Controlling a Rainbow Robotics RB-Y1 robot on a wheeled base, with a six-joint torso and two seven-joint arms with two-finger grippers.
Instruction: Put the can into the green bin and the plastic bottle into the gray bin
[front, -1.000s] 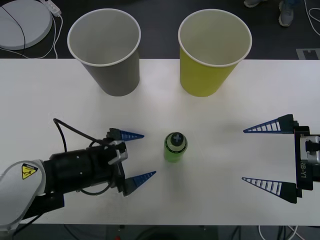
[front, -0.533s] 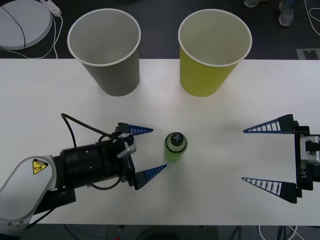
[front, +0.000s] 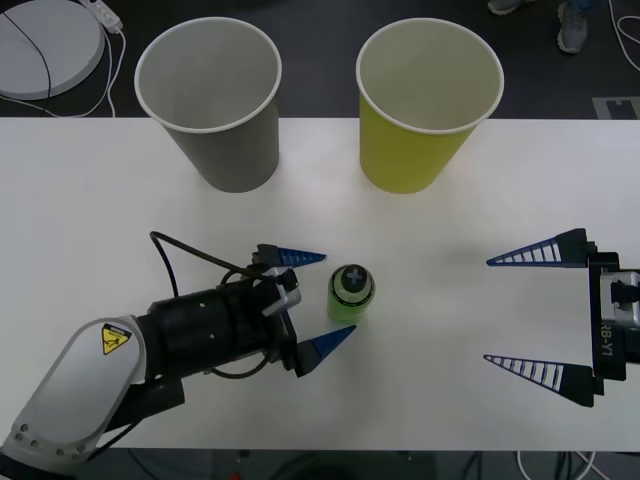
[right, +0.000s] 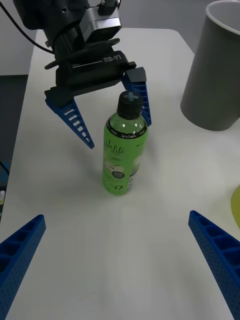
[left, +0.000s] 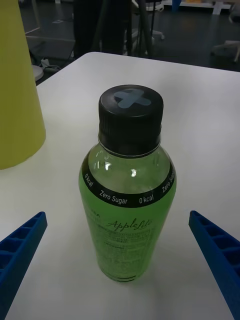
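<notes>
item: plastic bottle (front: 351, 293) — i see it upright on the white bench (front: 100, 200), near the centre of the front view, black cap up, green label facing the right wrist camera. nothing touches it.

item: left gripper (front: 320, 297) — at 9 o'clock from the bottle, reaching in low along the bench. fingers (front: 291, 257) spread wide and released, one tip at 10 o'clock of the bottle, the other at 7 o'clock; the bottle stands just at the mouth of the gap, a sliver of bench showing either side in the left wrist view.

item: right gripper (front: 505, 310) — at 3 o'clock, well apart from the bottle, at the bench's edge. fingers spread, holding nothing.

item: gray bin (front: 212, 105) — upright at 11 o'clock from the bottle, on the far part of the bench, pale inside.

item: green bin (front: 424, 105) — upright at 1 o'clock from the bottle, beside the gray bin, apart from it.

item: white disc (front: 45, 45) with a cable, on the floor at 10 o'clock beyond the bench.
</notes>
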